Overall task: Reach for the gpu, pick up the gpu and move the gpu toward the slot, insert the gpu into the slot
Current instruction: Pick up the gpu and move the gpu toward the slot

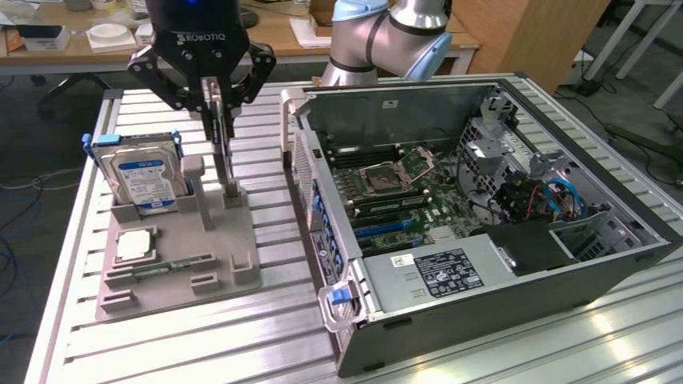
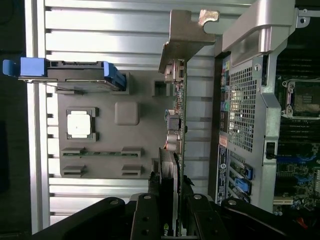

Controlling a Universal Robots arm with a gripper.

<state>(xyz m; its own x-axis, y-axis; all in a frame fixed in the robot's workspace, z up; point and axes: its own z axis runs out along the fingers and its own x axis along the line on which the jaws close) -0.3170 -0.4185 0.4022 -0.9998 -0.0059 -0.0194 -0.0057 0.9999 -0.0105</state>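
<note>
Nearest, the slatted table (image 1: 213, 352) lies bare up to its front edge. One open computer case (image 1: 597, 264) lies on its side at the exterior view's right, its board exposed from above. A narrow bare strip of slats separates it from one grey holder tray (image 1: 229, 276). On the tray are one memory stick (image 1: 171, 265), one processor chip (image 1: 136, 244), and farther back one hard drive (image 1: 146, 180) standing upright. Beside the drive, one gpu (image 1: 224, 152) stands on edge, its lower end at the tray's post. The gripper (image 1: 217, 104) is above it with its jaws clamped on the card's upper edge.
</note>
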